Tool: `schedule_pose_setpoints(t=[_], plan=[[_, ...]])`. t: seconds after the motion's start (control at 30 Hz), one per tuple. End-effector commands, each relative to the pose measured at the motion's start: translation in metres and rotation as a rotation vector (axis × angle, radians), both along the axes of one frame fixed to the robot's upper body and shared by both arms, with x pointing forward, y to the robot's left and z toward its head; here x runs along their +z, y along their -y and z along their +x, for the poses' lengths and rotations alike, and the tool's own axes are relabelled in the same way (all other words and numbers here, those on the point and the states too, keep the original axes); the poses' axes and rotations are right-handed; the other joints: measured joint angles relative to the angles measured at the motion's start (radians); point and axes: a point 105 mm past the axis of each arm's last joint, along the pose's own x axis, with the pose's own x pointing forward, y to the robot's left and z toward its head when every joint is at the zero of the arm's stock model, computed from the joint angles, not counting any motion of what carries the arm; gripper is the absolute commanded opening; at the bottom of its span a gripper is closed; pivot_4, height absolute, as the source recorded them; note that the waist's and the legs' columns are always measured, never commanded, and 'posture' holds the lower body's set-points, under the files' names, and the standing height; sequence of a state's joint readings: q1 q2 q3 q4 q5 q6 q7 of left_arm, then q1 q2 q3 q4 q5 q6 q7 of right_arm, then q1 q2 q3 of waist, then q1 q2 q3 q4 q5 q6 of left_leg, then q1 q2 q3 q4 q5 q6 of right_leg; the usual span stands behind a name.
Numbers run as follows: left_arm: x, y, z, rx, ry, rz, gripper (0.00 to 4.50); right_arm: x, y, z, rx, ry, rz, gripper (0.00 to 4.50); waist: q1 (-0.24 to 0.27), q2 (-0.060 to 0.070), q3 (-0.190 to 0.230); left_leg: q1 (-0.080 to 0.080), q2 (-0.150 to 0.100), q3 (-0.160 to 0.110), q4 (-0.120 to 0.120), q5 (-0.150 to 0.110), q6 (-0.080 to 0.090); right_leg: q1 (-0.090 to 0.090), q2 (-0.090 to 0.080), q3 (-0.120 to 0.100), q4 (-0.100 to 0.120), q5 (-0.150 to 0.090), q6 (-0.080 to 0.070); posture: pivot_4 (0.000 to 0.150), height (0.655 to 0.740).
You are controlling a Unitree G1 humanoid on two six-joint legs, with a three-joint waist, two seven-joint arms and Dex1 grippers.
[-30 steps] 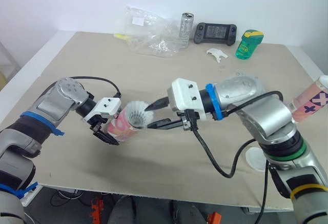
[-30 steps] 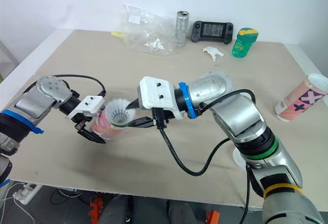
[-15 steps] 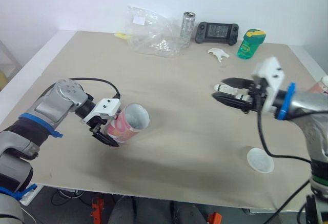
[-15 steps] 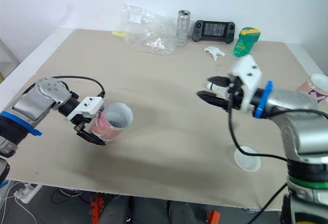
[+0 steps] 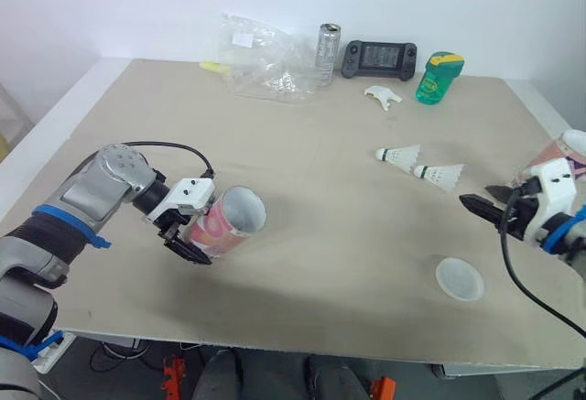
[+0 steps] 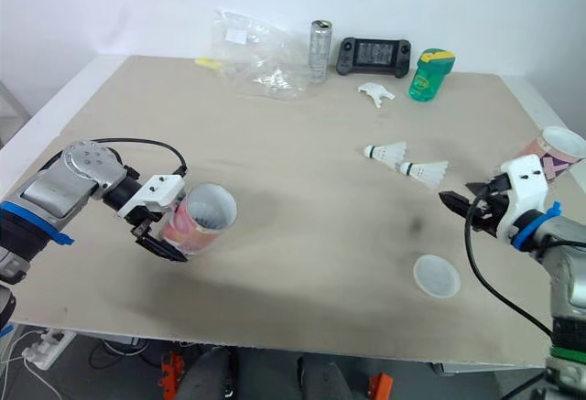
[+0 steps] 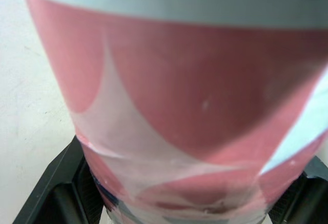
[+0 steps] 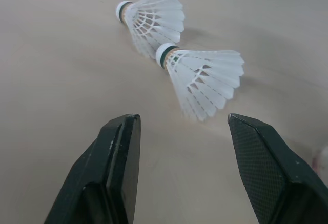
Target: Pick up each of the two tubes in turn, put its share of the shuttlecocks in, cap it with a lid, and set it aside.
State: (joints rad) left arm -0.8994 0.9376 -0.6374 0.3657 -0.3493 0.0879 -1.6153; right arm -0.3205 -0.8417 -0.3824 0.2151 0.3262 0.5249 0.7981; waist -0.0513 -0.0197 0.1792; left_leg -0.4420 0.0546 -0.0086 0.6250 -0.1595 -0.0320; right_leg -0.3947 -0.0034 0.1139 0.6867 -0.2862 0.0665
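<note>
A pink and white tube (image 5: 224, 224) lies tilted on its side at the table's front left, open mouth facing right, with my left gripper (image 5: 194, 235) shut on its lower end; the left wrist view shows the tube's wall (image 7: 174, 106) up close. Two white shuttlecocks (image 5: 398, 155) (image 5: 439, 175) lie side by side at the right of the middle. My right gripper (image 5: 483, 208) hovers open just to their right, and they lie before its fingers (image 8: 202, 83). A round white lid (image 5: 459, 279) lies near the front edge. A second pink tube (image 5: 560, 153) stands at the right edge.
Along the back edge sit a crumpled clear plastic bag (image 5: 265, 57), a silver can (image 5: 329, 48), a black game controller (image 5: 378, 58), a green bottle (image 5: 438, 77) and a small white piece (image 5: 383, 96). The table's right edge is close behind my right gripper.
My right gripper has drawn back from the tube's mouth to the table's right side, and two shuttlecocks now show on the table. The shuttlecock that stuck out of the held tube no longer sticks out.
</note>
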Motion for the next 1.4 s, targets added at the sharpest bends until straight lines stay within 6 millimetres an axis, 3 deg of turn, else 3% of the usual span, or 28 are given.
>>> schedule_pose_setpoints(t=[0.03,0.43,0.53,0.67,0.9,0.97,1.07,1.17,1.27,1.33,1.4], plan=[[0.006,0.000,0.001,0.000,0.026,-0.006,3.62,0.011,0.002,0.016,-0.005,0.036,-0.005,2.96,0.001,0.000,0.000,0.000,0.000,0.000,0.000,0.000,0.000,0.000,0.000,0.000,0.000,0.000,0.000,0.150,0.7394],[0.007,0.000,-0.002,0.013,0.027,-0.016,3.62,0.000,-0.007,0.051,0.006,0.001,0.011,2.96,0.003,0.000,0.000,-0.001,-0.001,0.000,-0.003,0.000,0.000,-0.001,-0.001,0.000,0.000,0.000,-0.006,0.150,0.7394],[0.008,-0.001,-0.002,0.017,0.030,-0.018,3.62,0.000,-0.004,0.054,-0.019,0.009,0.022,2.18,0.003,0.000,0.000,-0.001,-0.001,0.000,-0.003,0.000,0.000,-0.001,-0.001,0.000,0.000,0.000,-0.006,0.150,0.7394],[0.008,-0.002,-0.002,0.021,0.032,-0.018,3.62,0.000,-0.002,0.049,-0.014,0.014,0.028,0.12,0.003,0.000,0.000,-0.001,-0.001,0.000,-0.003,0.000,0.000,-0.001,-0.001,0.000,0.000,0.000,-0.006,0.150,0.7394],[0.007,0.000,-0.001,0.019,0.035,-0.020,3.62,0.014,0.004,0.033,-0.017,0.075,0.079,0.05,0.004,0.001,0.000,-0.001,-0.001,0.000,-0.003,0.000,0.000,-0.001,-0.001,0.000,0.000,0.000,-0.006,0.150,0.7394],[0.006,0.001,0.000,0.016,0.035,-0.020,3.62,0.042,0.002,0.026,0.010,0.201,0.123,0.05,0.004,0.001,0.000,-0.001,-0.001,-0.001,-0.003,0.000,0.000,-0.001,-0.001,0.000,0.000,0.000,-0.006,0.150,0.7394],[0.006,0.002,0.000,0.013,0.035,-0.020,3.62,0.078,-0.016,0.013,0.101,0.344,0.143,0.05,0.004,0.004,0.001,-0.001,-0.001,-0.001,-0.003,0.000,0.000,0.000,-0.001,0.000,0.000,0.000,-0.005,0.150,0.7394],[0.005,0.002,0.000,0.011,0.034,-0.020,3.62,0.109,-0.072,-0.010,0.363,0.411,0.088,0.05,0.004,0.005,0.001,0.000,-0.001,-0.001,-0.003,0.000,0.000,0.000,0.000,0.000,0.000,0.000,-0.004,0.150,0.7394],[0.005,0.002,0.001,0.011,0.035,-0.021,3.62,0.114,-0.122,-0.031,0.586,0.391,0.011,0.05,0.004,0.005,0.001,0.000,-0.001,-0.002,-0.003,0.000,0.000,0.001,0.000,0.000,0.000,-0.002,-0.002,0.150,0.7394],[0.005,0.003,0.002,0.011,0.037,-0.023,3.62,0.105,-0.167,-0.052,0.798,0.336,-0.073,0.05,0.004,0.005,0.001,0.000,-0.001,-0.002,-0.003,0.000,0.000,0.001,0.000,-0.001,0.000,-0.002,-0.001,0.150,0.7394],[0.004,0.003,0.002,0.011,0.037,-0.024,3.62,0.091,-0.200,-0.066,0.950,0.287,-0.165,0.05,0.004,0.005,0.001,0.000,-0.001,-0.002,-0.002,0.000,0.000,0.001,0.000,-0.001,0.000,-0.002,-0.001,0.150,0.7394]])
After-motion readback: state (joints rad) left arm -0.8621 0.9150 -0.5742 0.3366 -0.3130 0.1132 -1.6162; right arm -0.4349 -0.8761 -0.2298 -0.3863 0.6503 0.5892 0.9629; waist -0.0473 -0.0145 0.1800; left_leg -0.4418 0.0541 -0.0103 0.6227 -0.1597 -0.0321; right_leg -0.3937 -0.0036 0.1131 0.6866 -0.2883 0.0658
